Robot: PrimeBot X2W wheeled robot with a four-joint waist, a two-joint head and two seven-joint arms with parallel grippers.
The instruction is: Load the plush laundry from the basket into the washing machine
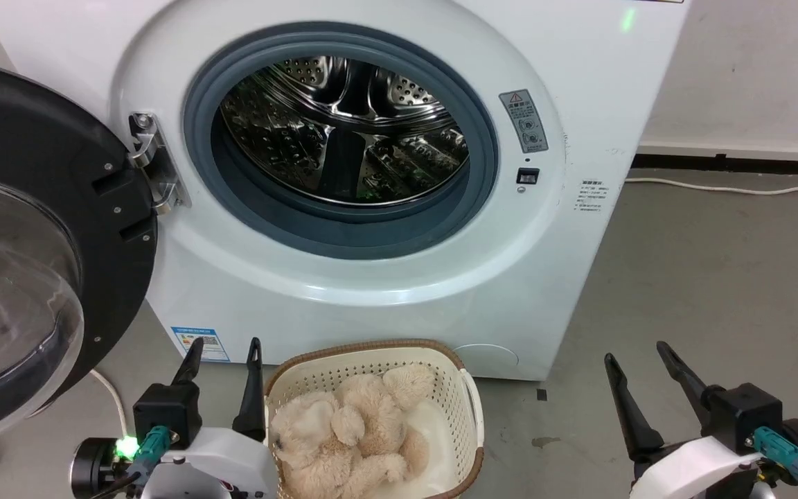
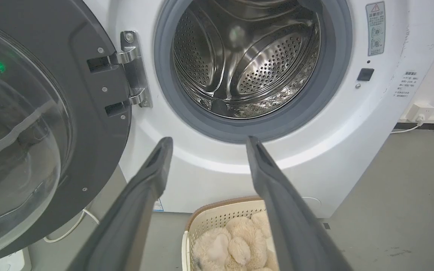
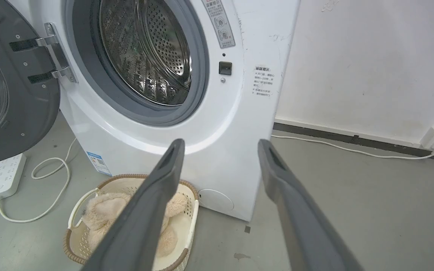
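The cream plush laundry (image 1: pixel 354 433) lies in the basket (image 1: pixel 465 416) on the floor, just in front of the white washing machine (image 1: pixel 385 291). The machine's steel drum (image 1: pixel 343 132) has nothing in it, and its round door (image 1: pixel 32 235) hangs open at the left. My left gripper (image 1: pixel 226 350) is open just left of the basket, holding nothing. Well to the right of the basket, my right gripper (image 1: pixel 638 355) is open too, over bare floor. The left wrist view has the plush laundry (image 2: pixel 228 244) between the fingers (image 2: pixel 149 177). In the right wrist view the basket (image 3: pixel 77 256) sits lower left.
A white power strip (image 3: pixel 4 175) and its looped cable (image 3: pixel 57 177) lie on the floor under the open door. Another white cable (image 1: pixel 731 188) runs along the wall base at the right. Grey floor (image 1: pixel 717 291) spreads right of the machine.
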